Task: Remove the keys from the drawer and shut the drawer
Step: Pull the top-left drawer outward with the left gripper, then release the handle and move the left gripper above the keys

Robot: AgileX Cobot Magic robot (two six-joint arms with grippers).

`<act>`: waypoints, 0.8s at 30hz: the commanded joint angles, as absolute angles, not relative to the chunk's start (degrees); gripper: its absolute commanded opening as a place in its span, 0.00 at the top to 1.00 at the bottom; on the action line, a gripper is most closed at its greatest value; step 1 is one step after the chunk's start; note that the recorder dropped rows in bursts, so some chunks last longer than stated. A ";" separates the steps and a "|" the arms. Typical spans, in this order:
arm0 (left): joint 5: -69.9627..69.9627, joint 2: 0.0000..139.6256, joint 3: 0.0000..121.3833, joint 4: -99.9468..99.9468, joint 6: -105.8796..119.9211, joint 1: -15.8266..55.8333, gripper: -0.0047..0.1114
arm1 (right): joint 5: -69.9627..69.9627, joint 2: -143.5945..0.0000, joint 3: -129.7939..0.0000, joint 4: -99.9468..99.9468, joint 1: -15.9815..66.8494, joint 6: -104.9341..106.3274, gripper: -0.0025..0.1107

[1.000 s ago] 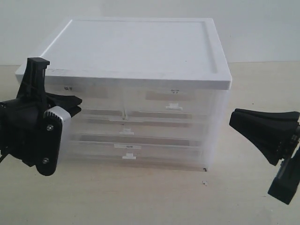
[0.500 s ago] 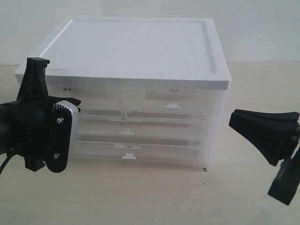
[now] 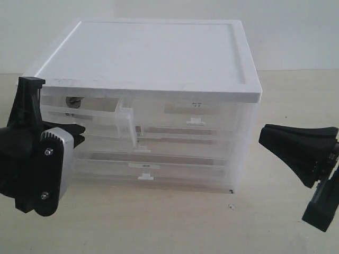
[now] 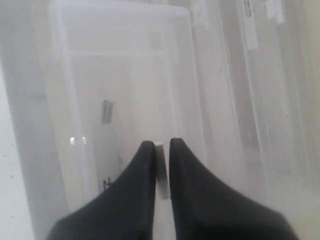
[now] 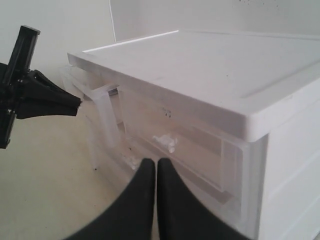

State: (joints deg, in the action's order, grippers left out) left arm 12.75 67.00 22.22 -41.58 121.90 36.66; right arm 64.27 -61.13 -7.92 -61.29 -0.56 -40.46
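The drawer (image 3: 100, 114), the top left one of the cabinet, stands pulled part way out. Over its front rim a small dark metal shape, the keys (image 3: 73, 101), shows inside it. My left gripper (image 3: 79, 133) is shut on the drawer's small white handle (image 4: 160, 167), which sits pinched between the black fingers (image 4: 142, 175). In the left wrist view a grey blurred shape (image 4: 106, 112) lies inside the drawer (image 4: 125, 75). My right gripper (image 3: 263, 138) hangs shut and empty to the right of the cabinet, apart from it; its tips (image 5: 156, 163) are pressed together.
The white-topped cabinet (image 3: 159, 53) of translucent drawers stands on a beige table (image 3: 175, 222). The top right drawer (image 3: 196, 114) and the two full-width drawers (image 3: 145, 159) below are pushed in. A white wall rises behind.
My left gripper has moved down and left, away from the cabinet, drawing the top left drawer out. The keys now show inside it. The right arm has not moved.
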 commanded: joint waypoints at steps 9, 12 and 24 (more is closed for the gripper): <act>-7.68 58.68 19.25 -42.60 120.75 37.15 0.92 | 64.44 -61.19 -8.15 -61.28 -0.35 -40.10 0.98; -9.09 56.55 18.29 -41.30 120.20 37.15 0.92 | 64.44 -61.19 -8.15 -61.28 -0.35 -40.10 0.98; -11.90 45.97 17.89 -34.07 111.84 37.15 0.92 | 64.11 -61.19 -8.15 -61.31 -0.35 -40.10 0.98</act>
State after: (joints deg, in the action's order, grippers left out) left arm -11.16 49.39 17.96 -33.74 113.78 36.77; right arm 64.16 -61.13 -7.92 -61.29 -0.56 -40.46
